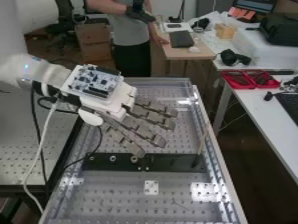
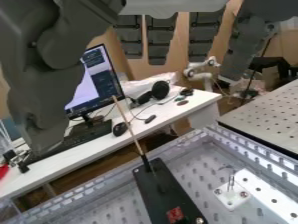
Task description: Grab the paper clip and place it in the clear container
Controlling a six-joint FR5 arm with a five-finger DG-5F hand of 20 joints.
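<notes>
High downward slant, close wrist angle, shared bench (image 1: 113, 192)

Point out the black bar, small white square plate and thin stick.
Black bar (image 1: 169, 162): high view, top face.
White plate (image 2: 231, 199): wrist view, near its centre.
Stick (image 2: 128, 126): wrist view, middle of its pale shaft.

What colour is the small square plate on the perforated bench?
The plate is white, clearest in the wrist view.

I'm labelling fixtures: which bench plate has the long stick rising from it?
The long black plate; the stick rises near one end. The small white plate lacks one.
</notes>
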